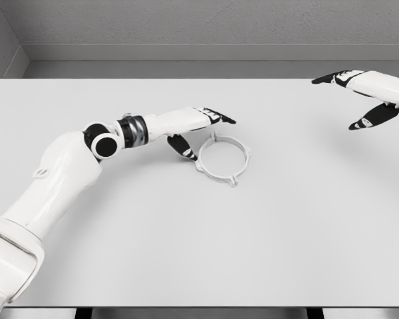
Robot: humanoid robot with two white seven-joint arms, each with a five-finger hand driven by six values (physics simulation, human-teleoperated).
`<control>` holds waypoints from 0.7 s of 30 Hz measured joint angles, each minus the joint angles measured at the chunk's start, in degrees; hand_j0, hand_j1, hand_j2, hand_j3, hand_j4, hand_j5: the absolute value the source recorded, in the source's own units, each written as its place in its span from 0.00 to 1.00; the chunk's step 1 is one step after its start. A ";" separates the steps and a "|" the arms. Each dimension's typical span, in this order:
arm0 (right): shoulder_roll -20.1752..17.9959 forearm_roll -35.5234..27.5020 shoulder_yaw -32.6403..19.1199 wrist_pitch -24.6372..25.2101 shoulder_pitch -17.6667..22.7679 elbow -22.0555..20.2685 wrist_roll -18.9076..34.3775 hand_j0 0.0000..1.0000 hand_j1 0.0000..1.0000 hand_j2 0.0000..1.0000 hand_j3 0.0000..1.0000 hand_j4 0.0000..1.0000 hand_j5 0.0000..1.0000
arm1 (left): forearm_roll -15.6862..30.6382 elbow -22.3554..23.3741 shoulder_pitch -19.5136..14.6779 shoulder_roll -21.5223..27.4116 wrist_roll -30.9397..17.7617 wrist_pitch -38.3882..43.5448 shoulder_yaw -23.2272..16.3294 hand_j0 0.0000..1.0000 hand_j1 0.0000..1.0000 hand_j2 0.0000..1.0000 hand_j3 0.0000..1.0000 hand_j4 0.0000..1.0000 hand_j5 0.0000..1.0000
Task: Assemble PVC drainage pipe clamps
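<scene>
Bright even light, faint shadows, seemingly sharp

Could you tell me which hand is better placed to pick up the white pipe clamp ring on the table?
Probably the left. The left hand hangs open right at the pipe clamp ring, fingers and thumb at its far-left side. The right hand hovers open far off toward the table's right edge.

There is no text, label, brand, number or sign to read anywhere in the head view: not on the arms, not on the white ring, not on the table.
</scene>
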 measured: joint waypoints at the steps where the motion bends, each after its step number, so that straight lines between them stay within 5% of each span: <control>1: 0.00 0.00 0.00 0.00 0.00 -0.01 0.00 1.00 1.00 1.00 1.00 1.00 1.00 | 0.01 0.00 0.00 -0.02 0.00 0.00 0.00 1.00 1.00 1.00 1.00 1.00 1.00; 13: 0.00 -0.01 -0.18 0.00 0.18 -0.43 0.00 1.00 1.00 1.00 1.00 1.00 1.00 | 0.26 -0.13 -1.32 0.14 0.00 0.00 0.13 1.00 1.00 1.00 1.00 1.00 1.00; 21: 0.00 0.00 -0.18 0.00 0.18 -0.48 0.00 1.00 1.00 1.00 1.00 1.00 1.00 | 4.17 -0.92 -1.93 5.27 -0.05 0.00 2.46 1.00 1.00 1.00 1.00 1.00 1.00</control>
